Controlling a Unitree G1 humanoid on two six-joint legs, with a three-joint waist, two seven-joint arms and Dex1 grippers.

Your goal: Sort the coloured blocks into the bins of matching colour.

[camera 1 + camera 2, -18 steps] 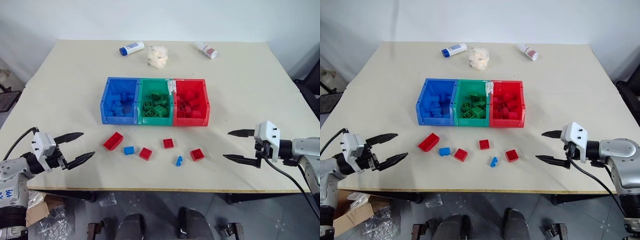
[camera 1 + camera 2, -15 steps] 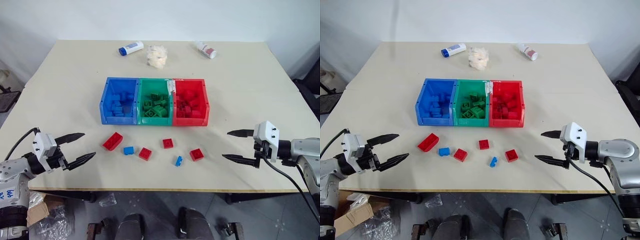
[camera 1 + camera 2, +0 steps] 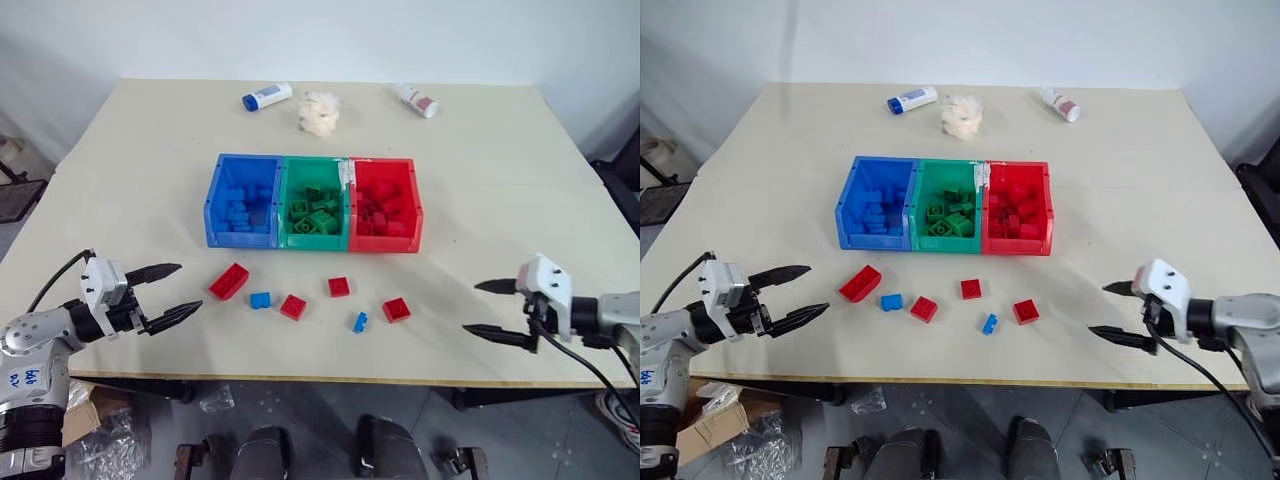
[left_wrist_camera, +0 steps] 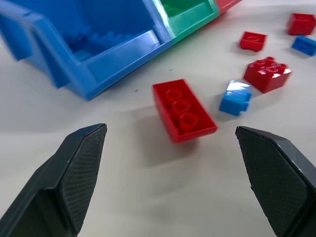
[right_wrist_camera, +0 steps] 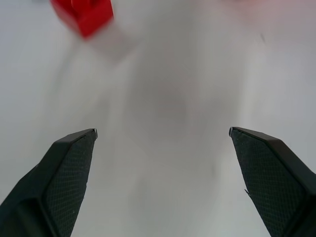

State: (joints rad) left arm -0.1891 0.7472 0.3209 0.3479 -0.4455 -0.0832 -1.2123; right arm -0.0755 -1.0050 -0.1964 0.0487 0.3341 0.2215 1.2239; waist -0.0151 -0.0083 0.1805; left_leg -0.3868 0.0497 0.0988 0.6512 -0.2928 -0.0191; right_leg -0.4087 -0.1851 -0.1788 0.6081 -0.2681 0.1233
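Observation:
The bins stand joined in a row mid-table: blue bin, green bin, red bin, each holding several blocks of its own colour. Loose blocks lie in front of them: a long red block, a small blue block, three red blocks, and another blue block. My left gripper hovers open at the near left, pointing at the long red block. At the near right my right gripper is open, empty, right of the rightmost red block.
At the table's far side lie a white tube with a blue cap, a cream fluffy wad and a white tube with a red end. The table's front edge runs just below both grippers.
My right gripper has drawn back toward the near right edge. My left gripper has edged slightly toward the long red block. Both stay open; no block has moved.

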